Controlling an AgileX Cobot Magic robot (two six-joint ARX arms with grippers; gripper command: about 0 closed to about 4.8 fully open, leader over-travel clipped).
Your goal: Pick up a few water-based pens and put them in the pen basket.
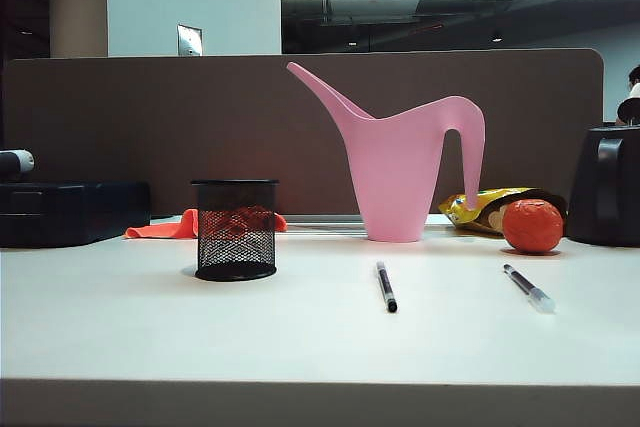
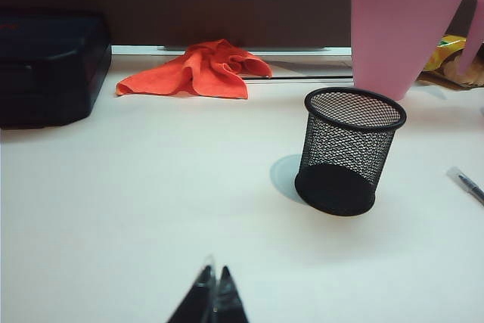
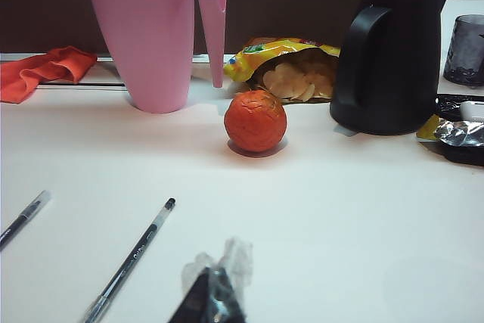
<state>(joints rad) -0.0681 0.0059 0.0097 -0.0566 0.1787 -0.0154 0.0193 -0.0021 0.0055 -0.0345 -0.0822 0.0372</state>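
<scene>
The pen basket [image 1: 235,230], a black wire-mesh cup, stands upright and empty on the white table, also in the left wrist view [image 2: 349,149]. Two water-based pens lie flat to its right: a black one [image 1: 386,286] mid-table and one with a clear pale end [image 1: 528,288] further right. The right wrist view shows both, one close by [image 3: 132,259] and one at the edge [image 3: 23,217]. My left gripper [image 2: 214,277] is shut and empty, short of the basket. My right gripper [image 3: 215,277] is shut with clear film on its tips, beside the nearer pen. Neither gripper shows in the exterior view.
A tall pink watering can [image 1: 400,167] stands behind the pens. An orange ball [image 1: 532,225], an open chips bag [image 1: 480,209] and a black kettle [image 3: 389,54] are at the back right. An orange cloth [image 2: 198,69] and a black box [image 2: 49,66] sit at the back left.
</scene>
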